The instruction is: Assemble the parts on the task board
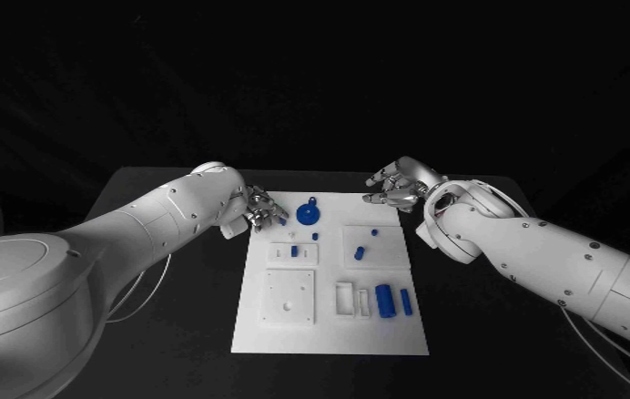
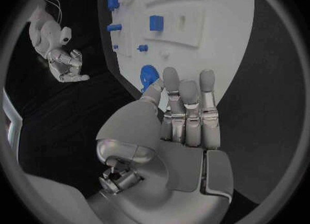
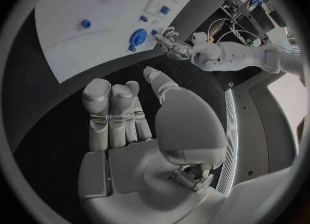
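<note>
My left hand sits at the task board's far left corner, fingers loosely apart, nothing in them. The blue round part lies flat on the board just beside it, toward the board's middle, so left is clearly nearer; in the left wrist view that part shows right past my fingertips. It looks like a disc w/ a short stub, so prob. no real long axis to line up with; can't tell the stub's exact heading.

My right hand hangs over the table off the board's far right corner, apart from the parts. Its fingers are side by side and mostly straight, thumb out, holding nothing.

Other blue pieces: small ones mid-board, and a fat cylinder plus a thin one beside the near right slots, long axes running toward me.

Surface: black table, matte, w/ the white board flat on it. Room around the disc looks ok for a reach from the left.
</note>
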Controlling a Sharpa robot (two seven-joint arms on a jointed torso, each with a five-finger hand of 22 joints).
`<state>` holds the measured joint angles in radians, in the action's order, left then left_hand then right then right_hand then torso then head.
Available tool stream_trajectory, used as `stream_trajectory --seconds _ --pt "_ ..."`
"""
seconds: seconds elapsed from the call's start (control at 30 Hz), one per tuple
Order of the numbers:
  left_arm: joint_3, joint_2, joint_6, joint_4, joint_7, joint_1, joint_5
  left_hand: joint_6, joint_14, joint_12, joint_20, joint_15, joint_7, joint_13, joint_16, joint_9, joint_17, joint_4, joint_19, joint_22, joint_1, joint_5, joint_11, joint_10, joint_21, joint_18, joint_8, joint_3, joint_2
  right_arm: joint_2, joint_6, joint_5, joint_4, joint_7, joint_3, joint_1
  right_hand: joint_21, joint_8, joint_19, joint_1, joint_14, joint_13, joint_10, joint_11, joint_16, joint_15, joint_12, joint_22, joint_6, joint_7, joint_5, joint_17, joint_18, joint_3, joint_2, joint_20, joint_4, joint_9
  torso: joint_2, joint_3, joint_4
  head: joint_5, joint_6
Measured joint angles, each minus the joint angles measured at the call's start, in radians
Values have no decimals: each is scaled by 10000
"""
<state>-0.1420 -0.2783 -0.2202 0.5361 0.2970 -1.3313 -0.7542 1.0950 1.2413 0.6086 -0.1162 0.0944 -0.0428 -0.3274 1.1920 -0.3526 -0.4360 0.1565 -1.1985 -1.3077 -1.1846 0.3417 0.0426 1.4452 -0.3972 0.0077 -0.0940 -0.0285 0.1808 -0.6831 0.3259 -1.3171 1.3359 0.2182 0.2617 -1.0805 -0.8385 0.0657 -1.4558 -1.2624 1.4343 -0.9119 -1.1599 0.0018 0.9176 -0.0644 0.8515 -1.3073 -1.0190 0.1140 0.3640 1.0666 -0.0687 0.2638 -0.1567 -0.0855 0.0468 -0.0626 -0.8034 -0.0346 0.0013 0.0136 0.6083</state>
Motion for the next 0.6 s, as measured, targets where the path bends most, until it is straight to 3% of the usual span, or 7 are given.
stream_trajectory --seconds 0.23,0.4,0.47,0.6 --pt "0 -47 -12 46 -8 -4 9 -15 0 0 17 0 -54 10 40 -12 -13 451 17 1 45 467 -1 0 -109 0 -175 -329 236 -16 -6 5 -2 0 0 0 0 0 0 0 0 0 0 0 0 0 0 0 0 0 0 -1 0 0 0 0 0 0 4 -6 7 14 6" --pt "-3 -116 -2 143 -8 6 9 37 76 0 -19 75 -106 29 40 -10 -68 487 53 1 108 836 98 99 -256 0 -349 -308 297 -39 -9 8 3 0 0 0 0 0 0 0 0 0 0 1 0 0 0 0 0 0 0 -1 0 0 0 0 0 0 10 -6 12 26 7" --pt "-4 -151 9 190 -8 7 9 36 82 -1 -19 81 -106 29 40 -10 -98 488 53 1 212 965 127 129 -307 1 -370 -308 288 -46 -10 9 6 0 0 0 0 0 0 0 0 -1 0 1 0 0 0 0 0 0 0 2 0 -2 0 0 -2 0 11 -6 12 30 5" --pt "-10 -284 87 391 14 17 9 36 164 -1 -76 161 -106 29 40 -11 -175 673 -4 2 442 1563 163 165 -419 0 -550 -491 152 -76 -10 12 12 -1 0 0 0 0 0 0 0 0 0 1 0 0 0 0 0 0 0 14 0 -28 0 0 -28 0 14 -6 12 44 -10"
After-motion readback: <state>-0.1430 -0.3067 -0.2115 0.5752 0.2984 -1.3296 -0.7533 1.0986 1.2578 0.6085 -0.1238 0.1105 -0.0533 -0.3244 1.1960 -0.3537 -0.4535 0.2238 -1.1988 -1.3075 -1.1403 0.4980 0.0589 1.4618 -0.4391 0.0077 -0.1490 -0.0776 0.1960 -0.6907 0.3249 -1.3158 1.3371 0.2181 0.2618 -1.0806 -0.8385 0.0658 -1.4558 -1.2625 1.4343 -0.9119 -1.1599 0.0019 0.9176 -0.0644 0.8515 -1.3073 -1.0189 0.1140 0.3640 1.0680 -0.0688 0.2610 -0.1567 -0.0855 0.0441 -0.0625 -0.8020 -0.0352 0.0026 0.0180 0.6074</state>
